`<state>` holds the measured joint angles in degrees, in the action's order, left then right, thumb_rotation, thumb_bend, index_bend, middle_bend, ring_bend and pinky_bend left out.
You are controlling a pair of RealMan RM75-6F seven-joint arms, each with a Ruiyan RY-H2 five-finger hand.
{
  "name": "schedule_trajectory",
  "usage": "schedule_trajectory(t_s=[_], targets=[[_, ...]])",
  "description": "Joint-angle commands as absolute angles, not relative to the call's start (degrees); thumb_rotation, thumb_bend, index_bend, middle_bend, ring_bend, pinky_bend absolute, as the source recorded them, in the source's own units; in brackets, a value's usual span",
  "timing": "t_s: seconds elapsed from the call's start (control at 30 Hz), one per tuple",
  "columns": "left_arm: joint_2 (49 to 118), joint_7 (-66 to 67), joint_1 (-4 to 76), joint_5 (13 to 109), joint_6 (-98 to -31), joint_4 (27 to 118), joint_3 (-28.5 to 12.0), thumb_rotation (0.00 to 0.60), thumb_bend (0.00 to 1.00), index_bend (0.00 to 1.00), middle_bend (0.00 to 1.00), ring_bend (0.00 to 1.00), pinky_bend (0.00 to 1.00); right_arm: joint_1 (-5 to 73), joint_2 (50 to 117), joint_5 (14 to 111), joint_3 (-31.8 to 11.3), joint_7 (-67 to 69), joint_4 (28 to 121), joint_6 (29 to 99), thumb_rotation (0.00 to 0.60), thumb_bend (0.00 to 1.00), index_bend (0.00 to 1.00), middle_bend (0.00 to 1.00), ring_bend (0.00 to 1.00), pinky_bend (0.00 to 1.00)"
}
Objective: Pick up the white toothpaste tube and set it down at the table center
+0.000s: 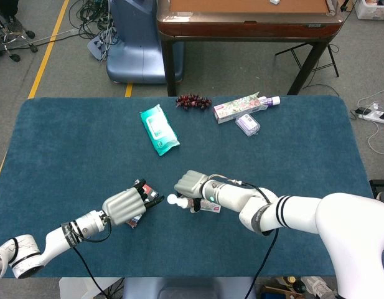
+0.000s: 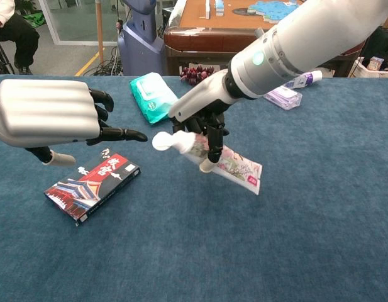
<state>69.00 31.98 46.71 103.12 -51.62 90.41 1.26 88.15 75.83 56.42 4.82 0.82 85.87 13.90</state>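
Green wipes pack, grapes, red booklet on table.

robot lab: floor cables, yellow floor tape, blue-cloth table.

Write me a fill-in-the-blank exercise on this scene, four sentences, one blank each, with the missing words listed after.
1. The white toothpaste tube is held by the robot's ____ hand.
2. The tube's round white cap points toward the ____ hand, whose fingers hold nothing.
3. Below the left hand, a red and black ____ lies flat on the table.
4. The pack of wipes near the table's far side is ____ in colour.

Missing words: right; left; box; green
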Motion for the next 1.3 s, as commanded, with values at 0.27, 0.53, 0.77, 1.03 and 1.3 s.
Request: schedule_trajectory(t_s=[0.27,0.53,0.77,1.03,1.3], targets=[[66.82,32.19,44.84,101.14,-53.97,91.81,0.73,0.600,0.20,0.04,0.52,0.47,0.20,88.42,74.47,54.38,11.89,-3.61,84.97,15.89,0.600,1.00,1.00,0.92,0.83,0.65],[66.45,33.41,44.18,99.79,-53.94,93.03,0.43,0.600,0.20,0.04,0.52,0.47,0.20,88.01,74.36,50.01,14.29,-7.61,85.38,22.01,0.600,0.63,0.79,0.71,0.63,0.56],[66.48,34.48,43.95,99.51,-53.85,94.13,0.38,0.600,0.20,0.04,0.52,0.47,0.20,89.60,74.71,43.72,15.31,-11.36,87.12,25.02,0.472,0.06,0.03,0.23,0.32,0.40],[65.88,34.78,43.00,98.60,-54.84,94.59,0.15,0.600,0.20,0.04,0.51,0.46,0.20,88.74,73.58,40.13,14.19,-13.05,89.28,29.73,0.459,0.00,0.00,0.01,0.17,0.33],[65.67,33.47,39.25,93.36,-59.52,93.54,-1.66,0.600,0.20,0.05,0.51,0.46,0.20,82.65,66.76,41.17,12.20,-11.29,94.75,37.49,0.467,0.00,0.00,0.06,0.17,0.32]])
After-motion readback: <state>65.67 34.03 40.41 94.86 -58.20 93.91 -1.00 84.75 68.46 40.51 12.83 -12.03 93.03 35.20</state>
